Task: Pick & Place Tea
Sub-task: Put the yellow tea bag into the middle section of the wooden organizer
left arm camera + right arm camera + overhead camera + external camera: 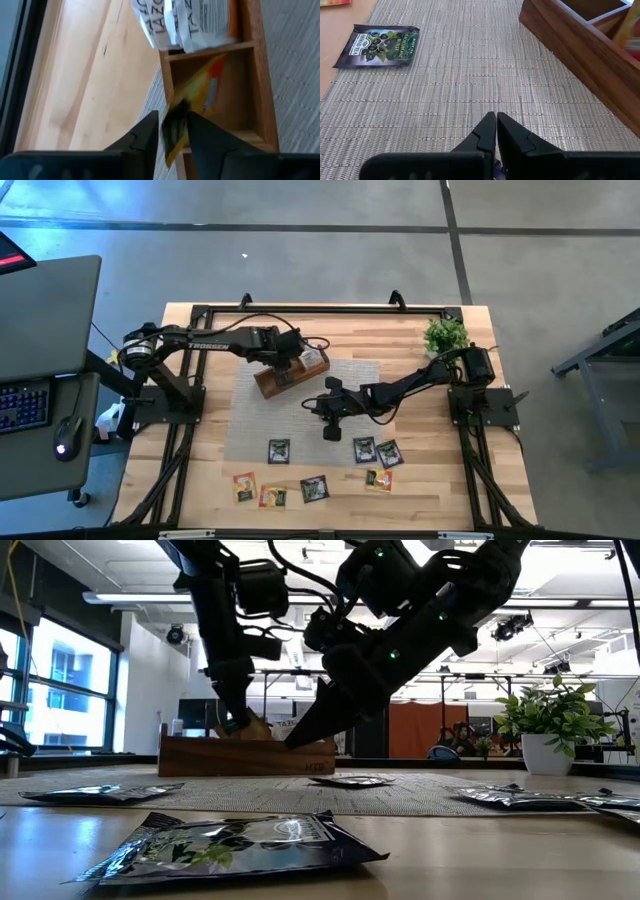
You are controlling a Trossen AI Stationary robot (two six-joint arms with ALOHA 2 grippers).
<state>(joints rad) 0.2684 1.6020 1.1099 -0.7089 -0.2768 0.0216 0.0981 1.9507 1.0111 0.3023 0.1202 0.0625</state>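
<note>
Overhead, the wooden table is carrying a grey woven mat, with a potted plant standing at its far right corner. On the mat's far side the long wooden tray is lying at an angle. The left gripper is hanging over the tray, its jaws slightly spread around a yellow-red sachet that is leaning tilted inside one compartment; whether the pads are touching it I cannot tell. White sachets are crowding the next compartment. The right gripper is hovering low over the mat just near of the tray, its jaws pressed together on nothing. The rest of the tea is lying flat along the table's near side: a dark sachet, two more dark sachets, and several sachets nearest the edge.
</note>
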